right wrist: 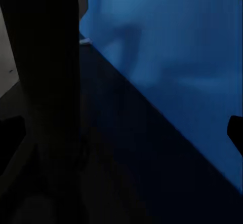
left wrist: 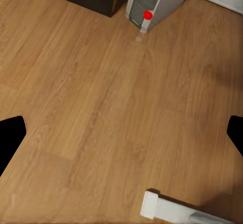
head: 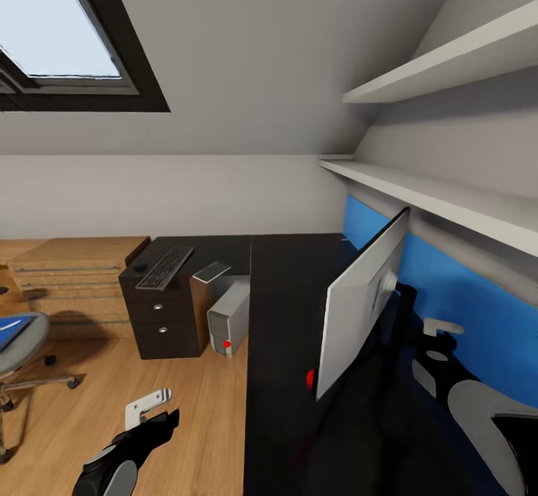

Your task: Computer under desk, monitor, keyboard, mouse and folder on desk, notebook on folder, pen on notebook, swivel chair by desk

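Head view: the monitor (head: 364,302) hides the desk (head: 288,317) behind it; the swivel chair (head: 19,346) is cut off. Left gripper (left wrist: 121,133) spread, empty; right gripper's (right wrist: 121,133) state unclear.

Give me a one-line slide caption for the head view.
Monitor tilted on the black desk, keyboard at its far end, computer underneath.

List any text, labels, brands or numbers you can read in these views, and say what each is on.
No readable text in any view.
keyboard: key legends too small to read.
computer: only a red light on the front, no brand visible.
monitor: seen from its plain grey back, no logo legible.
desk and its blue back panel: unmarked.
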`<state>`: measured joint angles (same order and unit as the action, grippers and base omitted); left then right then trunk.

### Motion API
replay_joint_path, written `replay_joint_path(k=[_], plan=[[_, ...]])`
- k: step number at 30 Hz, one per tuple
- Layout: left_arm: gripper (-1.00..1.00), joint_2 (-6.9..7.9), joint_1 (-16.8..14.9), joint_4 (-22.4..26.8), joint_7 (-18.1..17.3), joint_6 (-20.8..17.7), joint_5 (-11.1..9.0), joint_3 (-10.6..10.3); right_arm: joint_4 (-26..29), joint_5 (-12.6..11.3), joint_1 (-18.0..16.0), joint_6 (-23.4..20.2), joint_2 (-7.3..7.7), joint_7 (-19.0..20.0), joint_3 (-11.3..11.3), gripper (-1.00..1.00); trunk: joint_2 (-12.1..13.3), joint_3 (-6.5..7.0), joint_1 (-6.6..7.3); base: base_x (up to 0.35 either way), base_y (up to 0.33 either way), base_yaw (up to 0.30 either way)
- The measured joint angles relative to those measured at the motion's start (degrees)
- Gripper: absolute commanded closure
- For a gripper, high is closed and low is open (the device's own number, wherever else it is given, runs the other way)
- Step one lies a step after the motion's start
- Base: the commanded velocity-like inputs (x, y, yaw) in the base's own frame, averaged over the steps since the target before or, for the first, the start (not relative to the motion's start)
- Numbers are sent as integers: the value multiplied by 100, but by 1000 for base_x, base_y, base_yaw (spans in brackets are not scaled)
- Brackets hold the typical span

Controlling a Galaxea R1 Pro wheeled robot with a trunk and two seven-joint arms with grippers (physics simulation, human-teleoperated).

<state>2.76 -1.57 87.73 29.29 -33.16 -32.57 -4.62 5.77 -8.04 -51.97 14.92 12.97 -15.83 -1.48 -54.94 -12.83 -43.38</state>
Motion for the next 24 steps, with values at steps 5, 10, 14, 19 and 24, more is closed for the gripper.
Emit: replay_joint_path(k=[5,10,14,19,24], plan=[[-100,0,2,0,0,0,1,0,0,2,0,3,-4,0,0,-100,0,0,0,-273,0,0],[-100,0,4,-9,0,0,-18,2,9,-4,0,6,-25,-8,-1,-100,0,0,0,-307,0,0],[-100,3,3,-31,6,-1,-28,10,23,-9,0,-35,-67,-14,-1,-100,0,0,-1,-328,22,0],[-100,7,3,-76,4,3,-32,15,302,-4,-1,-336,-220,-21,13,-100,0,0,-1,-331,57,0],[-100,3,0,-93,5,31,-5,-2,1050,-2,112,-1025,-416,-18,39,-100,-1,0,0,-249,37,0]])
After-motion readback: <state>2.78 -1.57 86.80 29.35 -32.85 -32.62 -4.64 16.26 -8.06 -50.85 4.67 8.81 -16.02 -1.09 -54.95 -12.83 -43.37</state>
